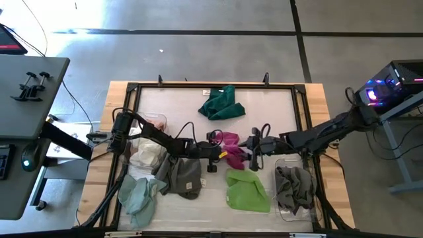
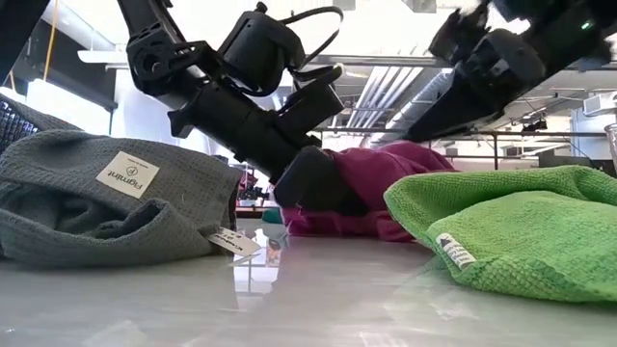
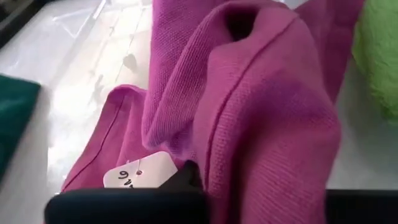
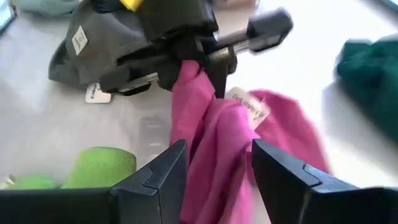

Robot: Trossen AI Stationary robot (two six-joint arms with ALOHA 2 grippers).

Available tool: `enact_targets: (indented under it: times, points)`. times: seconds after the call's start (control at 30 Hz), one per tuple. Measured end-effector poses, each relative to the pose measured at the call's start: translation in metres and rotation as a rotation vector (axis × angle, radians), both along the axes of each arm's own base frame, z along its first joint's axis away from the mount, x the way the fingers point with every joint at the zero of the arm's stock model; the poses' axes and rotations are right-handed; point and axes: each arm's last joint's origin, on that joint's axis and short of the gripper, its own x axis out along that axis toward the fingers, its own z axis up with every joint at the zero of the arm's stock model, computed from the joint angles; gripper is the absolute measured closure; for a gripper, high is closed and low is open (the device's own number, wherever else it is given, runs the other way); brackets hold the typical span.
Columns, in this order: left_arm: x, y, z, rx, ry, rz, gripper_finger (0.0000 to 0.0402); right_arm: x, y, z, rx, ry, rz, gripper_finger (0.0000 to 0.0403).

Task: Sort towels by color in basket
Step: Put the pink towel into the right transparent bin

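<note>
My left gripper is clamped shut on a fold of the magenta towel, pinching a raised ridge of cloth near its white tag. My right gripper faces it from the other side, its fingers spread apart with the same towel hanging loosely between them, gripping nothing.

The magenta towel sits mid-worktop, directly between my two grippers, part of it lifted and the rest trailing on the surface. The lime green towel lies just beside it, the grey towel is near my left arm, and the dark green towel is well apart, beyond both grippers.

I judge this cloth light, limp and easy to crumple; it will sag and drag wherever it is not held. A pinch on a bunched fold or hemmed edge should hold better than a flat single layer, which could slip free.
</note>
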Motion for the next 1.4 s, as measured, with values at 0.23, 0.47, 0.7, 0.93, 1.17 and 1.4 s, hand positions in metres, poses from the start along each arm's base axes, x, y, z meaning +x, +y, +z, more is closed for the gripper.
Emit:
enact_targets:
  times: [0.23, 0.47, 0.7, 0.93, 1.17, 1.4]
  points:
    - [0.001, 0.012, 0.0, -0.14, -0.022, 0.056, 0.0397, -0.006, 0.027, 0.005, -0.211, -0.081, -0.046, 0.0229]
    - [0.003, 0.022, 0.0, -0.271, -0.028, 0.061, 0.0399, 0.01, 0.024, -0.019, -0.201, -0.05, -0.102, 0.0221]
    - [0.003, 0.023, 0.0, -0.279, -0.029, 0.066, 0.0397, 0.03, 0.009, -0.044, -0.232, -0.03, -0.122, 0.0172]
    - [0.004, 0.022, 0.002, -0.289, -0.047, 0.053, 0.0365, 0.037, -0.003, -0.072, -0.258, 0.072, -0.121, 0.0194]
    - [-0.002, 0.022, 0.021, -0.29, -0.017, 0.049, 0.026, 0.039, -0.007, -0.093, -0.174, 0.134, -0.11, 0.0287]
    - [-0.037, 0.021, 0.068, -0.111, 0.125, 0.265, 0.0222, 0.039, -0.005, -0.097, -0.142, 0.135, -0.136, 0.0384]
